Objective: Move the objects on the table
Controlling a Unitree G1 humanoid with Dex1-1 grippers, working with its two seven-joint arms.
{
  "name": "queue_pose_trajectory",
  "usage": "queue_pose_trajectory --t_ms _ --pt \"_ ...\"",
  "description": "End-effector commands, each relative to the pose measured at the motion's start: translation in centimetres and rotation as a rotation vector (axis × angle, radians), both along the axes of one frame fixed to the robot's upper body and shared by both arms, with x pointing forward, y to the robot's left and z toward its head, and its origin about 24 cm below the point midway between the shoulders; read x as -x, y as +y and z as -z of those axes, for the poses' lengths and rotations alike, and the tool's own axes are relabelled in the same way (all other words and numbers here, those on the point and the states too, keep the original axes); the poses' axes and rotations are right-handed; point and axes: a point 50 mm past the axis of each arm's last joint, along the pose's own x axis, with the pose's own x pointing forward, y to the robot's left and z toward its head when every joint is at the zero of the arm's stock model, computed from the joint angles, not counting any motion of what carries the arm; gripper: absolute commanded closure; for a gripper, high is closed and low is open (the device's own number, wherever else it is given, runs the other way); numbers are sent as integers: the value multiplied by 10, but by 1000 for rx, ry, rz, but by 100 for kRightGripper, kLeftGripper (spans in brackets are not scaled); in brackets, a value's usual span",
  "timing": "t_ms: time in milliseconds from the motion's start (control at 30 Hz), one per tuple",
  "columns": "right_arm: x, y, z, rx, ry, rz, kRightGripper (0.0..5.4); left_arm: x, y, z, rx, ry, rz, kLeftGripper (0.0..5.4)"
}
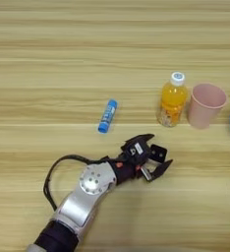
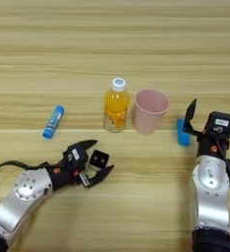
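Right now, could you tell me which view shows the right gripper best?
The right eye view: the right gripper stands near the right edge, one finger beside a small blue object. The left eye view misses the gripper and shows only that blue object at its edge.

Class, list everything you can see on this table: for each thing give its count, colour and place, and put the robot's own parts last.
Table: one, light-tan wood, fills the view.
Bottle: one, orange drink with white cap, upright near the middle, just left of the cup.
Cup: one, pink, upright, right of the bottle.
Tube: one, blue and white, lying left of the bottle.
Cube: one, black with white sides, between the left gripper's open fingers.
Blue object: one, right of the cup, beside the right gripper; what it is cannot be told.
Left gripper: black fingers, open around the cube, in front of the bottle.
Right gripper: black fingers, open, at the right edge.
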Motion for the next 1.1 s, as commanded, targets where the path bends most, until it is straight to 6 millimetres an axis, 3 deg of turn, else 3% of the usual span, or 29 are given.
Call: queue_pose_trajectory --t_ms 33,233,500,767,1100 --pt "-3 2 -1 -4 1 0 0 -2 0 -5 15 -28 -7 67" --pt "-3 3 -1 -3 3 -1 0 -6 2 -17 89 -61 -32 3" --pt "-4 2 -1 -2 5 -1 0 -16 7 -43 201 -127 -124 3" --pt "-5 3 0 -2 8 -3 0 -28 5 -49 186 -131 -153 3" --pt "-6 12 0 -11 -2 -6 0 -59 2 -56 142 -139 -182 3"
